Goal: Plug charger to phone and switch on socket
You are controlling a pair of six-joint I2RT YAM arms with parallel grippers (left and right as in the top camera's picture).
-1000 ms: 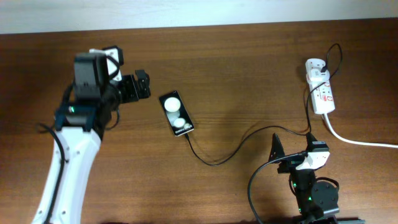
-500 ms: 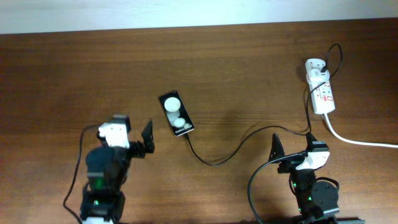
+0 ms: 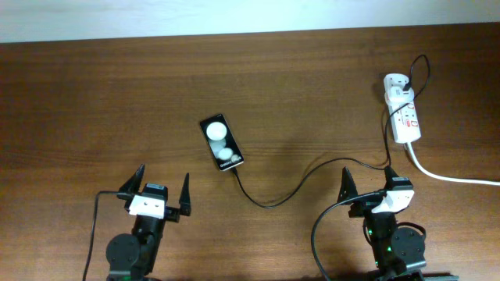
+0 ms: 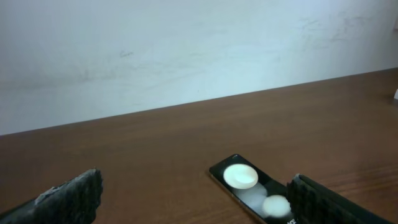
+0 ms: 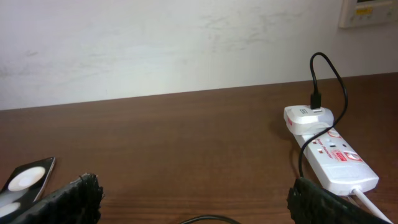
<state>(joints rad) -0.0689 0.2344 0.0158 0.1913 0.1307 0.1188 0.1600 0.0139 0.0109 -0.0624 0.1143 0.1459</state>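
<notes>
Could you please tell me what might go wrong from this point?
1. The charger cable lies in a slack loop from the phone past the open right claw. Reaching for the socket could snag it and tug it out of the phone.
2. The cable also crosses the socket near its red switch marks, so a press might land on the cable or the adapter instead.
3. Whether the cable is fully seated in the phone cannot be told.
</notes>
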